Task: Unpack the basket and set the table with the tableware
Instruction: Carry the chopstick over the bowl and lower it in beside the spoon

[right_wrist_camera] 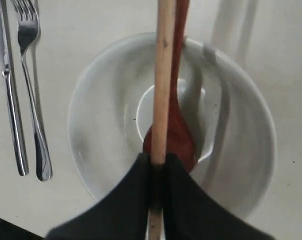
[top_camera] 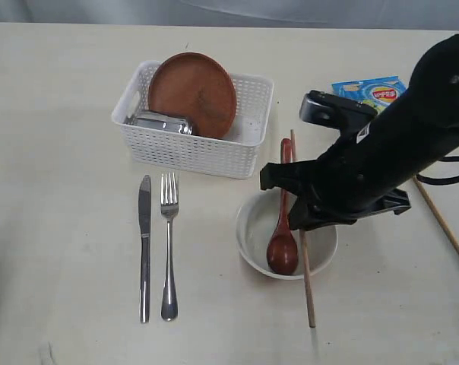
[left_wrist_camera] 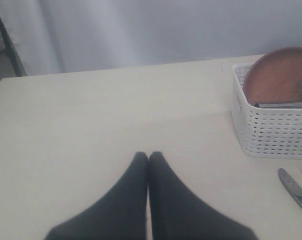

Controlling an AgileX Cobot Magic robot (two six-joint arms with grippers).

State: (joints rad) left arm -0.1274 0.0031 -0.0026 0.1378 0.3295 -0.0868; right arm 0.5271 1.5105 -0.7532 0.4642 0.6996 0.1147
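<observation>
Cream tabletop [top_camera: 62,228]: the right gripper [right_wrist_camera: 158,162] pinches a wooden chopstick [right_wrist_camera: 163,75] over the bowl [right_wrist_camera: 231,125], lower right of centre in the exterior view. It looks light, stiff and smooth, likely to pivot, so mid-length is the safer hold. The left gripper [left_wrist_camera: 148,159] is pressed together, empty.

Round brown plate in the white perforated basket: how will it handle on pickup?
The round brown plate looks rigid, so it probably won't flex. It sits tilted in the white perforated plastic basket, beside the steel cup, so a nudge may make it slide or drop flat. Its upper rim stands clear above the basket wall, likely the easiest grip.
</observation>
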